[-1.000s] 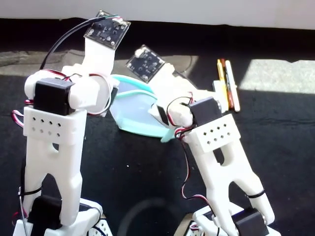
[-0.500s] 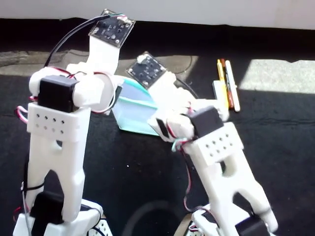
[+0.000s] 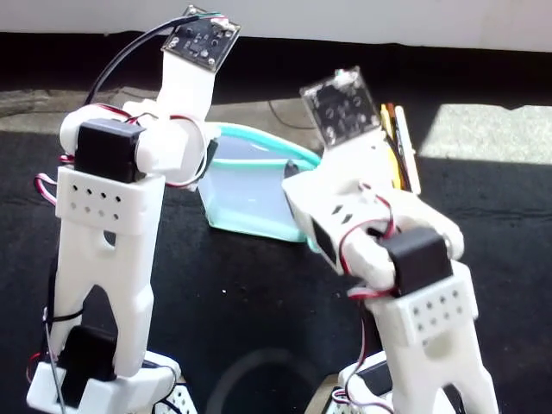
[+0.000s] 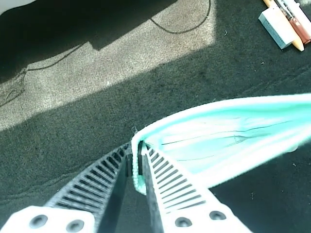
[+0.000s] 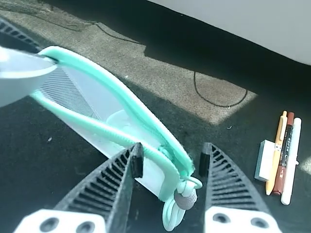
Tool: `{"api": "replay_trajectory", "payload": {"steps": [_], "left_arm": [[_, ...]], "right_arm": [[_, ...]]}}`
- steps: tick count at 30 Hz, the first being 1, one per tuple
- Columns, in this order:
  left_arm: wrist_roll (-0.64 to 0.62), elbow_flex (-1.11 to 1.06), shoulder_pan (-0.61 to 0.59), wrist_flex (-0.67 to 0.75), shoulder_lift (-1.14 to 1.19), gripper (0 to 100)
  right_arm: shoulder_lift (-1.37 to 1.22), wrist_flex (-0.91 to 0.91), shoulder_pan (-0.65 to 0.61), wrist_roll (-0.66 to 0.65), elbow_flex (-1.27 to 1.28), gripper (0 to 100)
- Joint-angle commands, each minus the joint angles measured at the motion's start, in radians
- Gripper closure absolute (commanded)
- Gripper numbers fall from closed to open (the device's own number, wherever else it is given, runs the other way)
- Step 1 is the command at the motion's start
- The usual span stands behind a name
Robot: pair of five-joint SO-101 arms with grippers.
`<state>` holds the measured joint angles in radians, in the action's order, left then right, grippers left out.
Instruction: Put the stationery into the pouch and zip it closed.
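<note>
Mint pouch (image 3: 250,194) being held upright on dark mat (image 3: 216,285), between two arms, mouth gaping. One end seam being pinched by left gripper (image 4: 136,151), fingers closed tight on it. Opposite end being straddled by right gripper (image 5: 170,156), jaws spread wide, nothing being grasped; zipper pull (image 5: 185,200) hanging between them. Pens (image 5: 284,155) and eraser (image 5: 265,167) lying side by side on mat, well apart from pouch.

One pouch (image 3: 246,194). Three pens (image 5: 283,153): one yellow, one brown, one white. One white eraser (image 5: 265,167). Two robot arms: left arm (image 3: 108,207), right arm (image 3: 414,285).
</note>
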<state>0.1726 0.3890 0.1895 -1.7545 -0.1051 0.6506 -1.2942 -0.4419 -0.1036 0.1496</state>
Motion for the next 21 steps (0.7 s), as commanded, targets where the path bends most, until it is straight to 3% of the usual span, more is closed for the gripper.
{"api": "replay_trajectory", "payload": {"steps": [1, 7, 13, 21], "left_arm": [[-0.005, -0.07, 0.021, -0.011, 0.007, 99], [-0.005, -0.076, 0.019, -0.012, 0.007, 99], [-0.038, -0.077, 0.021, -0.012, 0.007, 99], [-0.052, -0.079, 0.024, -0.012, 0.012, 99]], "right_arm": [[-0.094, 0.012, 0.039, 0.009, -0.035, 81.1], [-0.151, -0.004, 0.039, 0.011, -0.093, 81.1], [-0.01, -0.214, 0.042, 0.005, -0.277, 81.1], [0.033, -0.239, 0.191, 0.011, -0.237, 81.1]]}}
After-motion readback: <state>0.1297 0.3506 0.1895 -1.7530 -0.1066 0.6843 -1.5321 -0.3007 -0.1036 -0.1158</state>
